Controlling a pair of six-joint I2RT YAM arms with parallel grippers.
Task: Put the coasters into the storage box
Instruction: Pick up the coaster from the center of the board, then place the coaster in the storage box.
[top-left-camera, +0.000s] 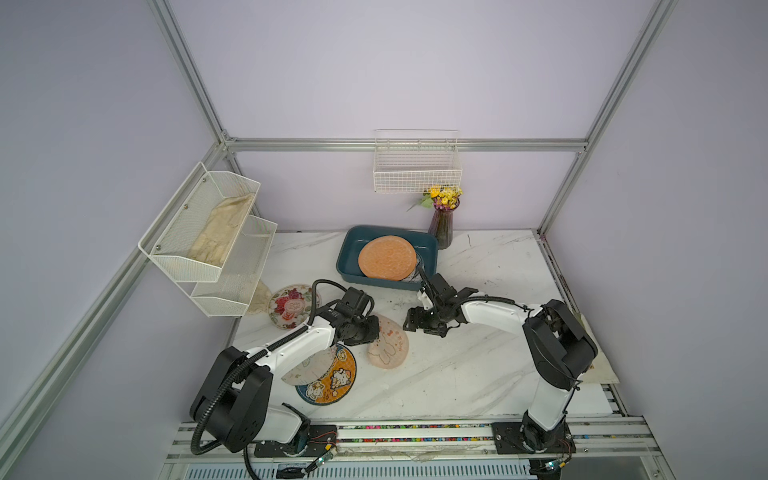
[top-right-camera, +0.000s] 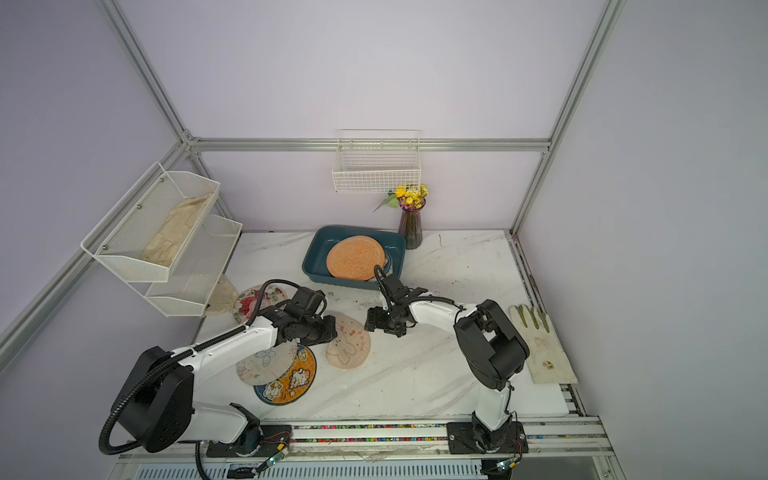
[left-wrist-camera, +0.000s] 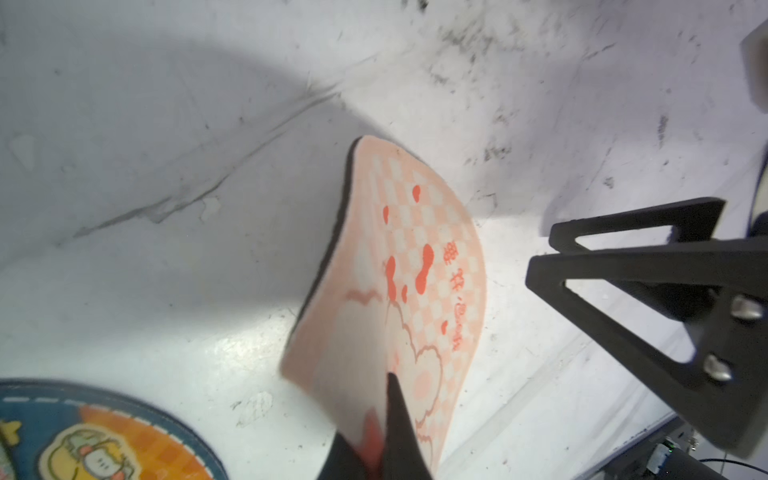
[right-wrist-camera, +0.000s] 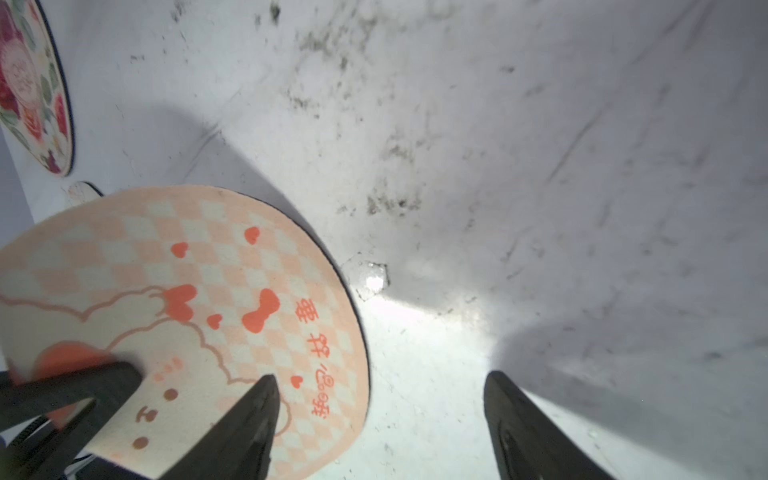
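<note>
Marble table (top-left-camera: 465, 374) (scuffed), storage box (top-left-camera: 345, 259), coasters (top-left-camera: 291, 306), vase (top-left-camera: 444, 227), glove (top-right-camera: 545, 351)

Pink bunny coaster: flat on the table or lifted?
Lifted and tilted: the left gripper is shut on the edge of the pink coaster, which bends, dark underside showing. Whether its far edge touches the table, cannot tell.

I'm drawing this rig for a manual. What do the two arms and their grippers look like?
The left arm and right arm have white links between bulky black joint housings. Black corrugated hose runs along the left one. The left gripper and right gripper have black tapered fingers, built as open triangular frames with silver screws.
</note>
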